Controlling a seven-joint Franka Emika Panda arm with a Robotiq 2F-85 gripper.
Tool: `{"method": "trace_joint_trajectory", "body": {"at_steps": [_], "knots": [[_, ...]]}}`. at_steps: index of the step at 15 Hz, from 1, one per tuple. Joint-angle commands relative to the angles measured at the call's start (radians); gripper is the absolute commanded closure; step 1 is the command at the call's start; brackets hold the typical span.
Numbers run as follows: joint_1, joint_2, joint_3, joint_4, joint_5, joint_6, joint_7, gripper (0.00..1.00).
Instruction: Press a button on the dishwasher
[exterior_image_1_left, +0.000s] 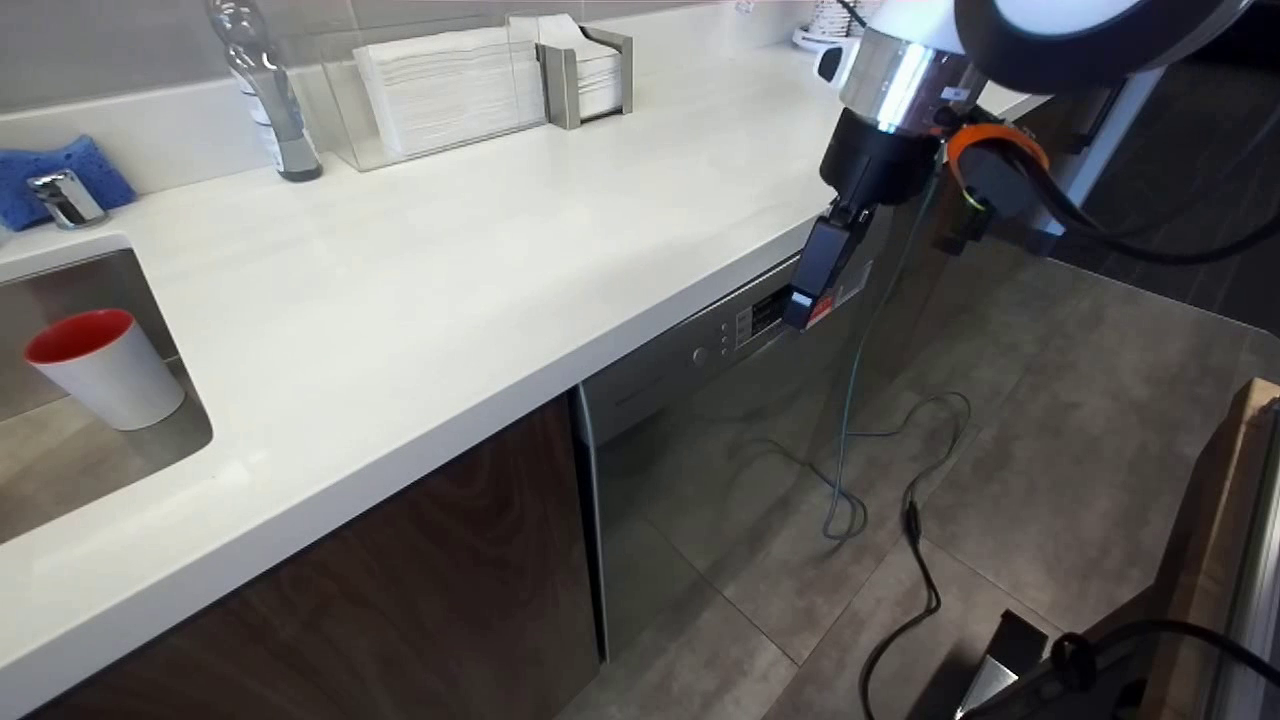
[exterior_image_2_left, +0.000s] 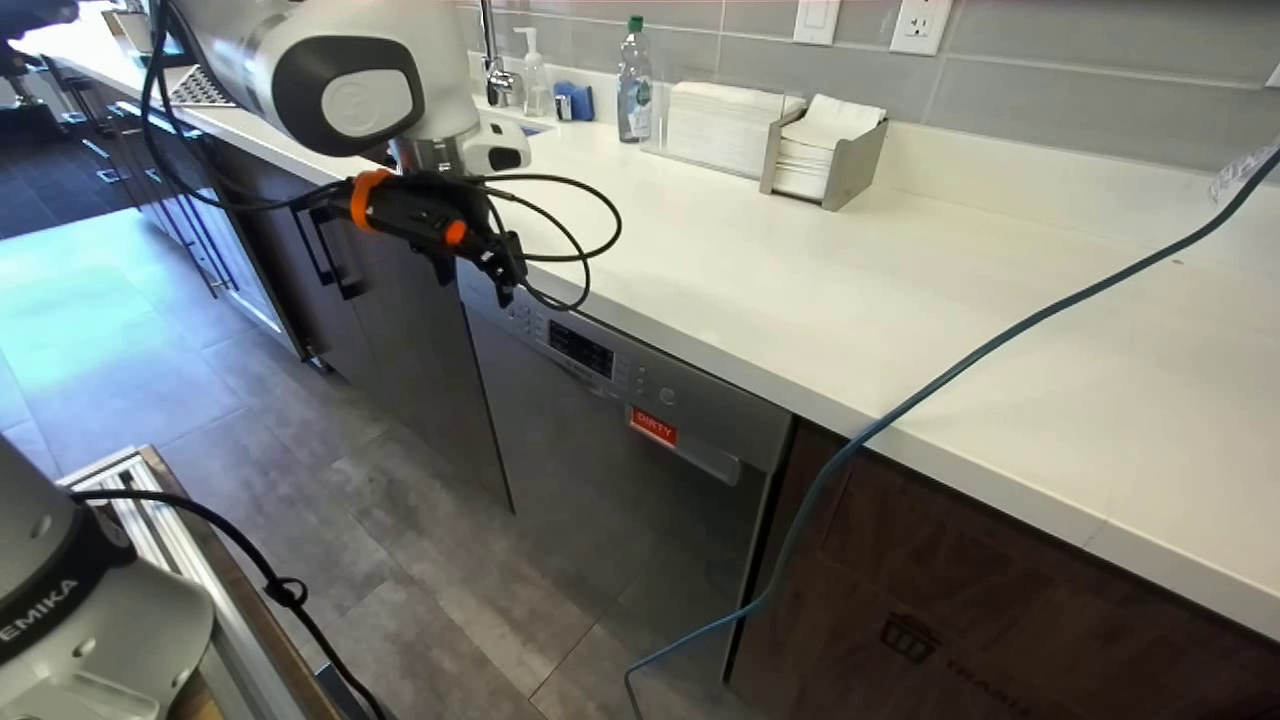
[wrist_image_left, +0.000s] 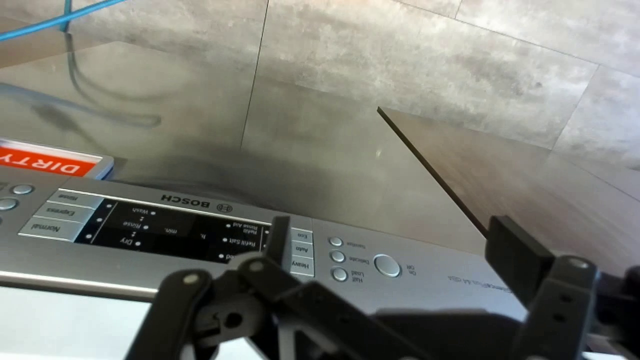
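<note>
Tabletop, white, running lower left to upper right of an exterior view. On it, upper left: blue sponge, upright clear bottle. Toward upper centre: clear holder with white paper towels; grey holder with white napkins.

White countertop: brightly lit in both exterior views. Floor: pale blue glare, left of frame in an exterior view. Metal wrist collar: sharp highlight in an exterior view; upper right corner near black. Wrist view: dishwasher front carries blurred reflections; control strip lettering legible. Gripper fingers, lower frame: soft focus.
</note>
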Motion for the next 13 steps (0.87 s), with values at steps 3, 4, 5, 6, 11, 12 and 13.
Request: {"method": "trace_joint_trajectory", "body": {"at_steps": [3, 4, 5, 6, 11, 12, 13], "knots": [[-0.129, -0.158, 0.147, 0.013, -0.018, -0.213, 0.066, 0.00], [-0.133, -0.172, 0.157, 0.021, -0.004, -0.247, 0.065, 0.00], [-0.138, -0.183, 0.164, 0.027, -0.002, -0.273, 0.073, 0.00], [-0.141, -0.193, 0.171, 0.033, -0.008, -0.297, 0.082, 0.00], [-0.154, -0.195, 0.190, 0.043, -0.023, -0.318, 0.091, 0.00], [-0.155, -0.198, 0.191, 0.045, -0.024, -0.322, 0.095, 0.00], [-0.156, -0.199, 0.192, 0.046, -0.024, -0.323, 0.096, 0.00]]}}
